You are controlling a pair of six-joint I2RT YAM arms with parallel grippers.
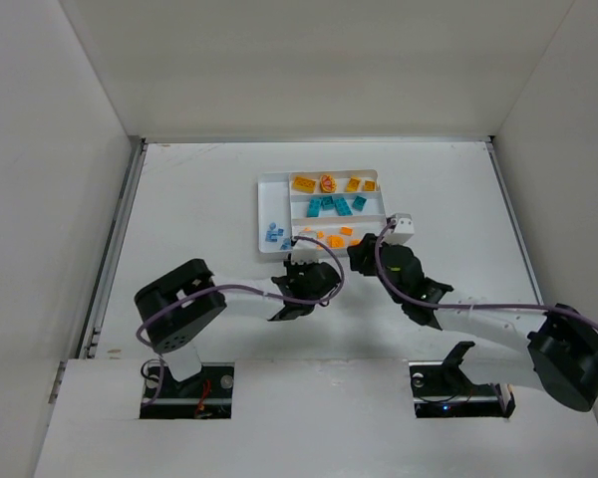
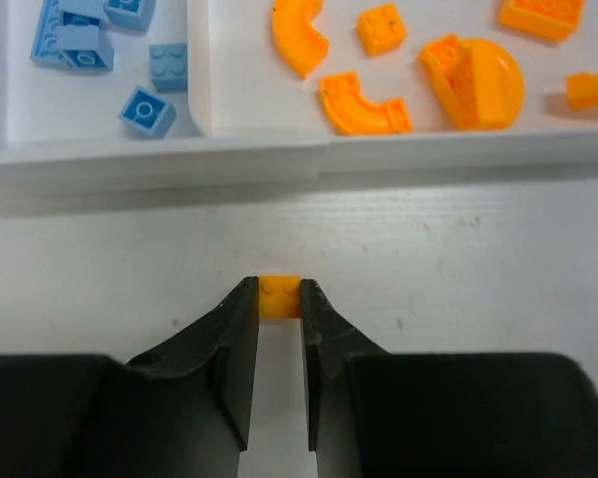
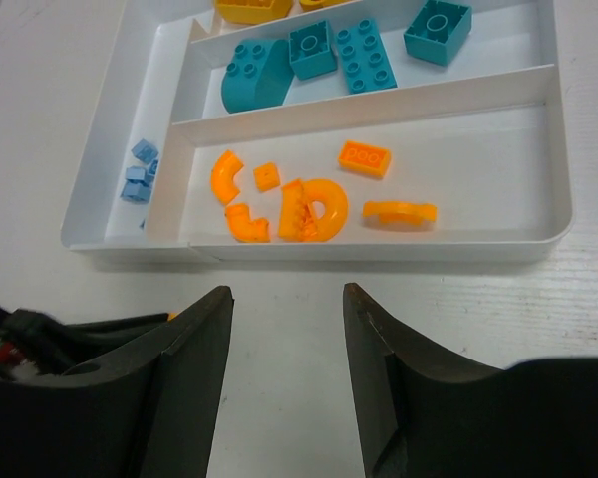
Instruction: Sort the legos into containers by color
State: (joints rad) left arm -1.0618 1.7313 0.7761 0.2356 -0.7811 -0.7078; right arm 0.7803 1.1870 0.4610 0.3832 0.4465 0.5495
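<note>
The left gripper (image 2: 279, 291) is pinching an orange brick (image 2: 279, 298), its orange section (image 2: 247, 100) lying at twelve o'clock (right gripper (image 3: 287, 292) is hanging part-open, empty).

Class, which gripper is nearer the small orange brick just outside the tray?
Left. The left gripper is shut on the orange brick, pinching its two sides. The right gripper stands open off to its right, not touching.

A white tabletop (image 1: 199, 209), faintly scuffed and speckled, sits enclosed by plain white walls (image 1: 319, 60) at the back and both sides. A grey metal rail (image 1: 115, 249) runs along its left edge.
</note>
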